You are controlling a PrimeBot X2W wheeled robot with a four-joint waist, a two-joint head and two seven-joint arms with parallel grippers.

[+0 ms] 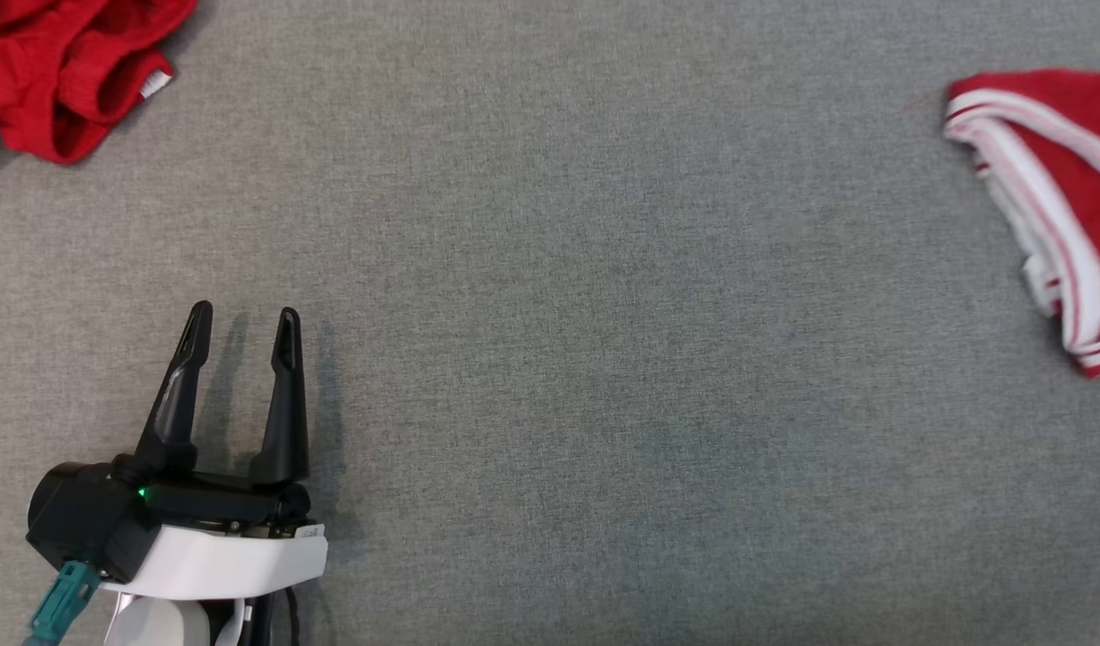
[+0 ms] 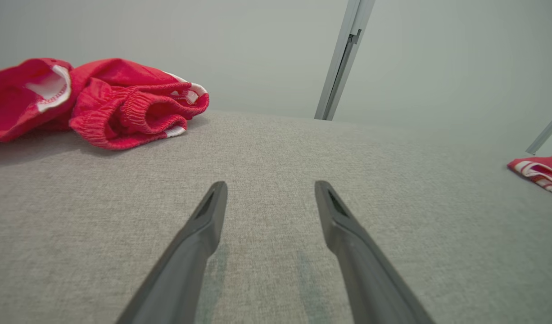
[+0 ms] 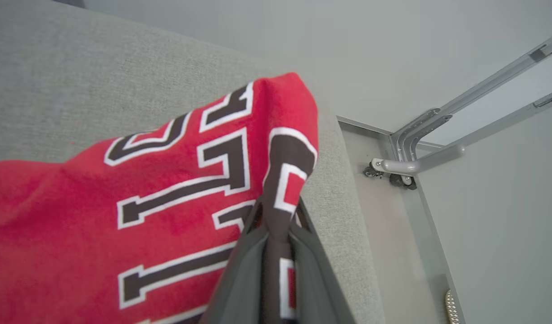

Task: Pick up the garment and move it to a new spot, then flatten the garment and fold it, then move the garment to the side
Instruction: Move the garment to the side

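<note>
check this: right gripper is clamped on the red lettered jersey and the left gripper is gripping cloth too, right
Not quite. The right gripper is shut on the red lettered jersey, but the left gripper grips nothing: its fingers stand open over the bare grey surface, as the head and left wrist views show.

Part of garment (image 1: pixel 1075 152) beyond right edge

Garment (image 3: pixel 78 216) is red cloth, tabletop (image 1: pixel 604 359) matt woven fabric.
</note>
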